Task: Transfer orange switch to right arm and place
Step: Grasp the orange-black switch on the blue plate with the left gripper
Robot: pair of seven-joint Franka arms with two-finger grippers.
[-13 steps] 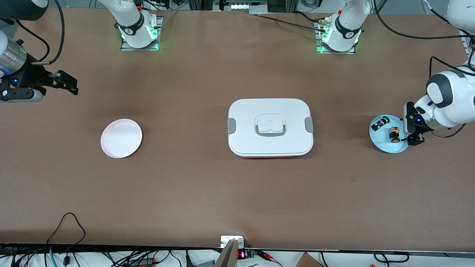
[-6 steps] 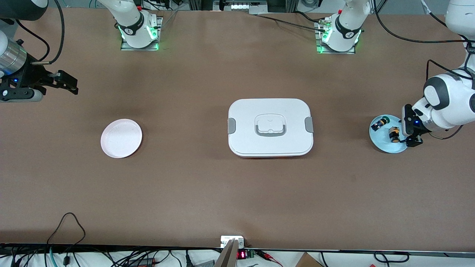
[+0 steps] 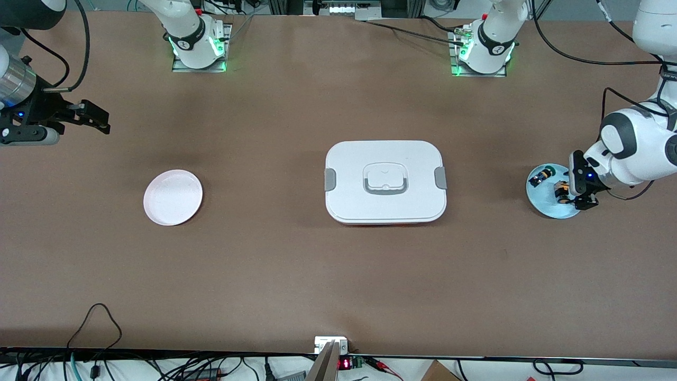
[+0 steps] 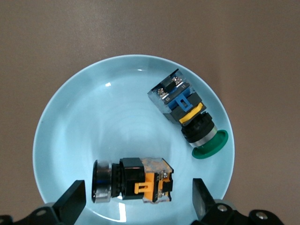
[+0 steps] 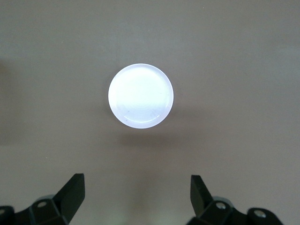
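Observation:
The orange switch (image 3: 560,191) lies on its side in a light blue plate (image 3: 547,207) at the left arm's end of the table. In the left wrist view the switch (image 4: 133,180) lies lengthwise between my open fingers, which do not touch it. My left gripper (image 3: 575,193) (image 4: 138,200) hangs low over the plate (image 4: 79,122), open and empty. My right gripper (image 3: 99,119) (image 5: 136,197) is open and empty, held in the air at the right arm's end of the table, and it waits. A pale pink plate (image 3: 173,197) (image 5: 140,95) lies empty on the table.
A switch with a green cap and blue body (image 3: 542,175) (image 4: 187,112) lies in the same blue plate, beside the orange one. A white lidded box (image 3: 385,181) with grey latches stands at the table's middle. Cables run along the table's near edge.
My left gripper has come down a little over the orange switch and now straddles it. The right arm has not moved.

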